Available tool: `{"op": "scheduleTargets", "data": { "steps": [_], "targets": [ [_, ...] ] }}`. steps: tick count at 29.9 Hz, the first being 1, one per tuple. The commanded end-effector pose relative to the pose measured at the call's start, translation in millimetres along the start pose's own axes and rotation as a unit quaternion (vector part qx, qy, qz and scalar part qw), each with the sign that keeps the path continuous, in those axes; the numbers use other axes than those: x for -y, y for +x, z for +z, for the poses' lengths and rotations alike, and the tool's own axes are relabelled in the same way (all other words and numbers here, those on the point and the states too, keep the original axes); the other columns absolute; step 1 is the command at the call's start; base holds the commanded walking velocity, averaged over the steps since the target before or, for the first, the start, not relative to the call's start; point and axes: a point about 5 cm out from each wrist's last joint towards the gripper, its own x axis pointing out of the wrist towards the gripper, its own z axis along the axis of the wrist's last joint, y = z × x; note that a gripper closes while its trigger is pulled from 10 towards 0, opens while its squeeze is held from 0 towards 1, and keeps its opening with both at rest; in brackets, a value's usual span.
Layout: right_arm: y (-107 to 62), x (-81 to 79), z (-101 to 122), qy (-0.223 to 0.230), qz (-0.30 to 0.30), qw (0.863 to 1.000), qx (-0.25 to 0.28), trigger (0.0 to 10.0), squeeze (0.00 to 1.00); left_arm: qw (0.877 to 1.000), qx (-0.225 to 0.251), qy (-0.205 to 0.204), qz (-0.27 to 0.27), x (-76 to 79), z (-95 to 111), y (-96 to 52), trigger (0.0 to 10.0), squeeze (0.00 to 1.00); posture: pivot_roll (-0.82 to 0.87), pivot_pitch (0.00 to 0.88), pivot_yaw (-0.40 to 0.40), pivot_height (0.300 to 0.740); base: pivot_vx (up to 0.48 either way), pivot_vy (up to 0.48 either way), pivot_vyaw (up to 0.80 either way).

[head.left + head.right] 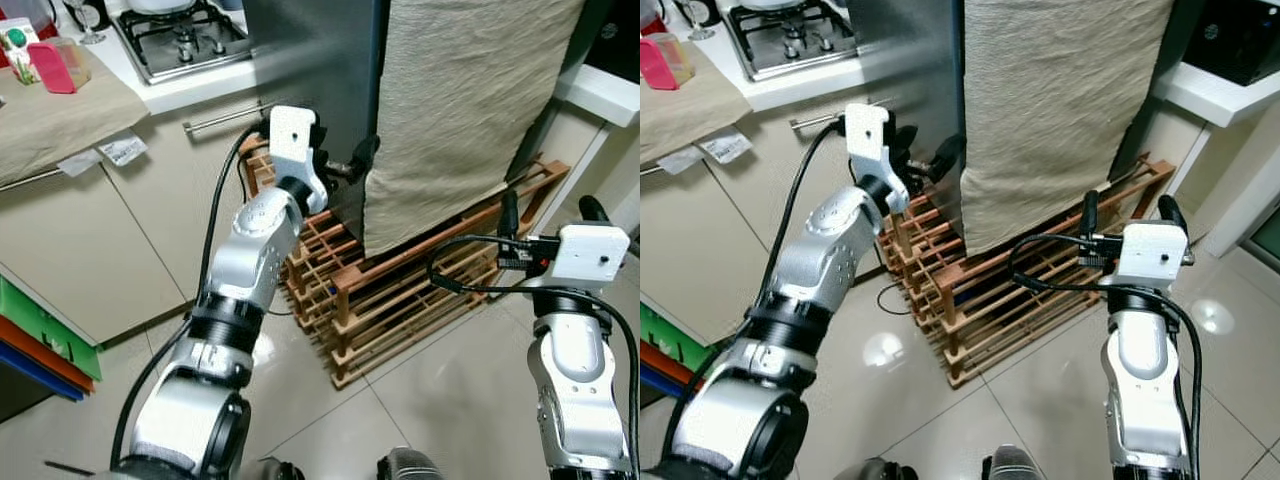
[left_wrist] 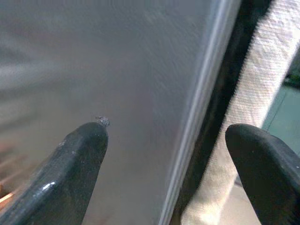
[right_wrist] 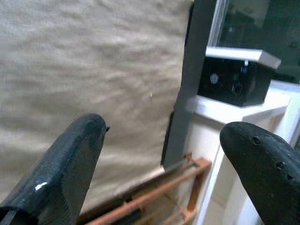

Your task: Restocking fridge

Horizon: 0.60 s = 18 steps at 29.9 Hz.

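While the left end effector (image 1: 352,165) sits spread open at the fridge (image 1: 320,60) edge, its fingers could slip off. Snagging the cloth (image 1: 460,110) is another risk; the right end effector (image 1: 1123,215) hovers open.

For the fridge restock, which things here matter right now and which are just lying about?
Part of the job:
fridge, its door edge between the open fingers of the left pincer
beige cloth hanging over the fridge front
right pincer, open, facing the cloth

Lying about:
wooden rack
gas hob
pink container
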Motion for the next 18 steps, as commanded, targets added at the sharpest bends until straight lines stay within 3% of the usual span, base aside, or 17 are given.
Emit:
{"op": "scheduleTargets", "data": {
  "steps": [1, 7, 18],
  "targets": [
    [-0.9, 0.8, 5, 0.005, -0.002, 1.0, 0.006, 10.0, 0.0, 1.0, 0.01, -0.007, -0.023, 5.9, 4, 2.5, 10.0, 0.0, -0.28, 0.126, 0.099, 0.723, 0.0, 0.0, 0.0],
    [-3.2, 3.2, 5, 0.002, -0.004, 1.0, 0.002, 10.0, 0.0, 0.996, 0.014, -0.019, -0.086, 23.8, 4, 6.0, 10.0, 0.0, -0.29, 0.13, 0.1, 0.723, 0.0, 0.0, 0.0],
    [-4.5, 4.3, 6, -0.001, -0.004, 1.0, -0.002, 10.0, 0.0, 0.995, 0.005, -0.023, -0.1, 24.3, -1, 13.8, 10.0, 0.0, -0.3, 0.136, 0.097, 0.723, 0.0, 0.0, 0.0]
  ]
}}
